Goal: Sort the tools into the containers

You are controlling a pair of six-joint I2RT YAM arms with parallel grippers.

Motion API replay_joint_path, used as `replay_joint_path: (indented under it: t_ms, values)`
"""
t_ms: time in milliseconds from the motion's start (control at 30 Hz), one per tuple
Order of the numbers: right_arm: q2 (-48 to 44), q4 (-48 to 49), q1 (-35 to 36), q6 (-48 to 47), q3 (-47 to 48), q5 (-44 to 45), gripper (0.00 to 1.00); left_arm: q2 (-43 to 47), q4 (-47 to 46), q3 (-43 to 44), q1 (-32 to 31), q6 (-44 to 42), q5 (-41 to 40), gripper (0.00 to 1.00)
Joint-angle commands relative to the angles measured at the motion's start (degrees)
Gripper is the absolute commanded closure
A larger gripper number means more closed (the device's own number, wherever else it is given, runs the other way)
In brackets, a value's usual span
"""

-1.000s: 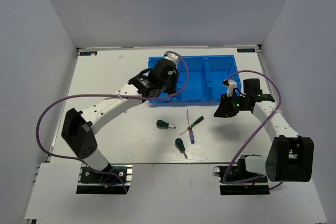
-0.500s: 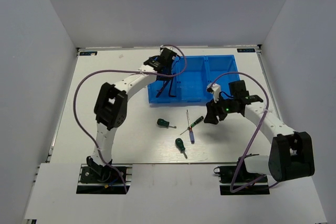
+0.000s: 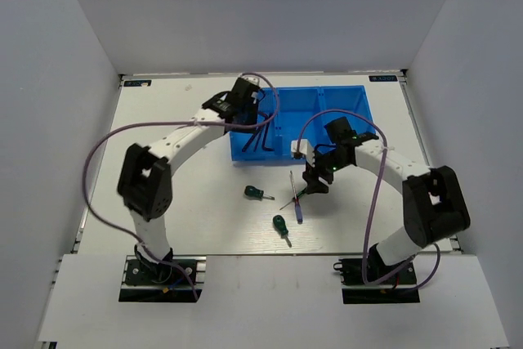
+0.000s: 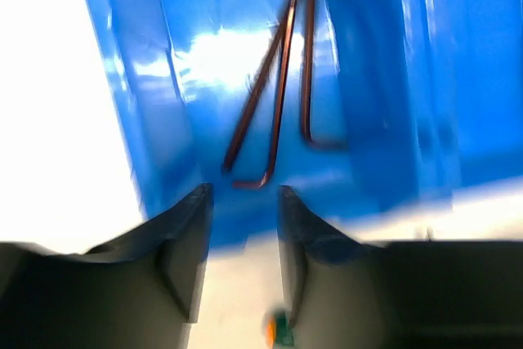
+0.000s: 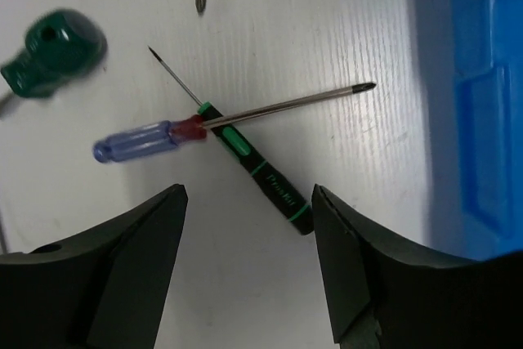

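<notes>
Now, as I judge it, I am between a drop and a pick. Several dark hex keys lie on the floor of the left compartment of the blue tray, which sits toward twelve o'clock on the table. My left pincer hangs just over that compartment's near wall, its fingers parted a modest way with nothing between them. My left arm is stretched far forward in a long arch, wrist tipped down into the tray. The live step belongs to my right pincer, spread wide and empty above two slim screwdrivers crossed on the table, at six o'clock from the tray. The black-and-green screwdriver lies nearest the gap between my fingers, its handle slanting toward four o'clock. The blue-handled screwdriver crosses it, its handle toward nine o'clock; I cannot tell which rests on top. A stubby green screwdriver waits at ten o'clock in the wrist view. My right arm folds inward, elbow out at three o'clock, wrist angled down. Next I should turn the wrist to square my fingers across one handle, lower, and close clear of the crossing, so the other tool is not dragged along.
</notes>
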State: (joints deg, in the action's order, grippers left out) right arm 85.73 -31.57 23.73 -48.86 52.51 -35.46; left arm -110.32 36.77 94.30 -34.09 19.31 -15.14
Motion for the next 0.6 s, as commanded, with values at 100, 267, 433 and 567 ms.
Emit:
replay_joint_path:
  t_ms: [100,267,433,567]
  values:
    - [6.20,-9.83,-0.43,-30.49,5.67,-0.49,0.31,21.86,-1.61,-21.39,-1.33,0.02,10.64,0.57]
    - [11.64,-17.64,-0.09,-42.89,8.83,0.21,0.32,28.40,-3.29,-28.91,-2.47,2.39,14.60,0.44]
    - [14.11,-11.34,0.44,-39.82,7.17,4.34,0.41,25.95,-1.18,-24.79,-4.93,3.98,17.16,0.43]
    - [14.37,-8.42,1.06,-39.29,4.97,7.07,0.50,22.26,-1.18,-20.22,-8.44,6.34,18.56,0.43]
